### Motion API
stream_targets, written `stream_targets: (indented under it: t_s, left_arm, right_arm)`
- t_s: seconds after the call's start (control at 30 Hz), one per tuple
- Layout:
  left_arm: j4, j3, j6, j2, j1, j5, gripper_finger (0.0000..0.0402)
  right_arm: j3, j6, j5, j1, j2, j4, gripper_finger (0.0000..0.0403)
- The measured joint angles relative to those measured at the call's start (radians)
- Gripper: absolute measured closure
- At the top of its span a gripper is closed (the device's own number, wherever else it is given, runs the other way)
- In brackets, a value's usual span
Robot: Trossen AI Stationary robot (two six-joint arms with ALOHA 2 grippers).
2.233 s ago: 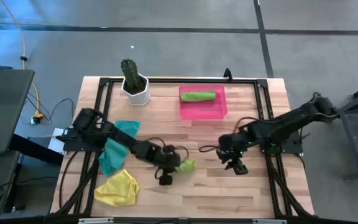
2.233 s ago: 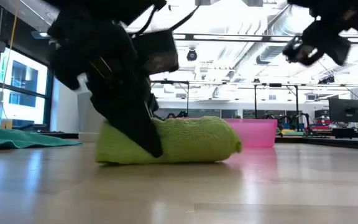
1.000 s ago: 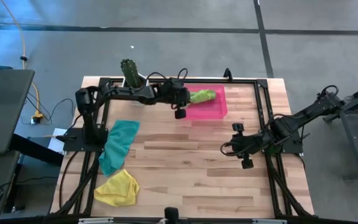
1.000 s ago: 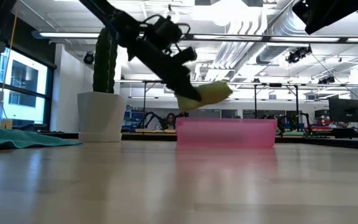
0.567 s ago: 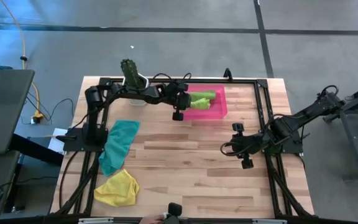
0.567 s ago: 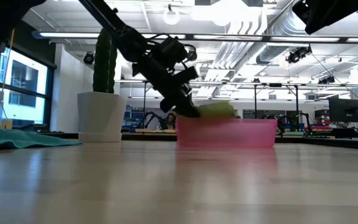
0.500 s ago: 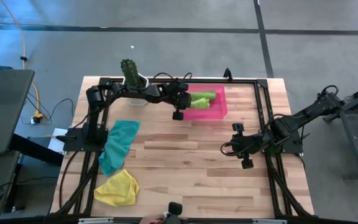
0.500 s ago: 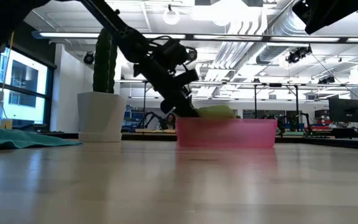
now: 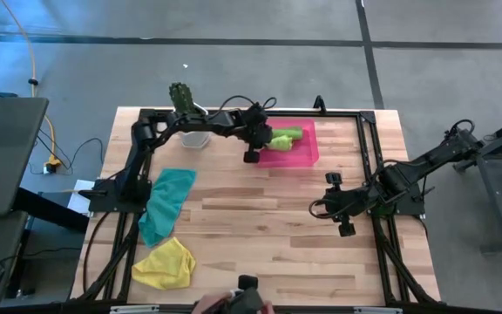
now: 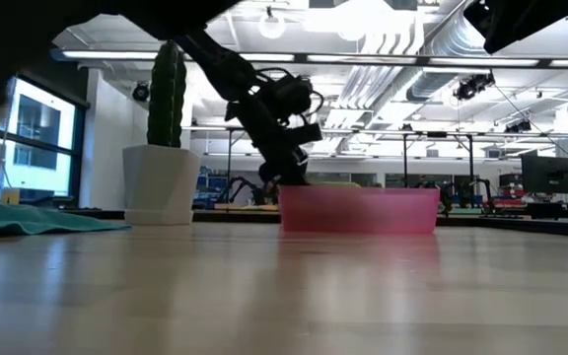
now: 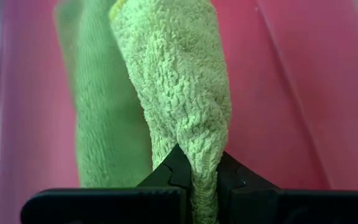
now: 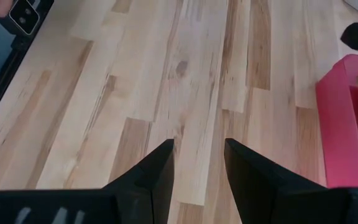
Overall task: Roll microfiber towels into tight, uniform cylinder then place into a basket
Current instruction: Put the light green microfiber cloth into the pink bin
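My left gripper (image 9: 264, 139) has its jaws clamped on a rolled lime green towel (image 11: 179, 93), down in the pink basket (image 9: 296, 156) at the worktop's far edge, right beside another green roll (image 11: 95, 118). My right gripper (image 12: 199, 155) hangs over bare wood, jaws apart, holding nothing.

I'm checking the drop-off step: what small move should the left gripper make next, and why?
Probably open. The left gripper is shut on the green towel roll, already down inside the pink basket beside another green roll.
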Motion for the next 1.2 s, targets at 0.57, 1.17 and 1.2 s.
stream_targets:
  t_s: [0.57,1.17,1.2]
  left_arm:
    - [-0.007,0.043,-0.016,0.023,0.018,-0.008,0.0305]
    - [-0.098,0.112,-0.018,0.022,-0.028,-0.21,0.0179]
    - [-0.113,0.118,-0.02,0.022,-0.03,-0.211,0.0177]
  right_arm:
    - [0.0,0.0,0.0,0.0,0.0,0.0,0.0269]
    - [0.0,0.0,0.0,0.0,0.0,-0.001,0.0269]
    - [0.0,0.0,0.0,0.0,0.0,-0.001,0.0269]
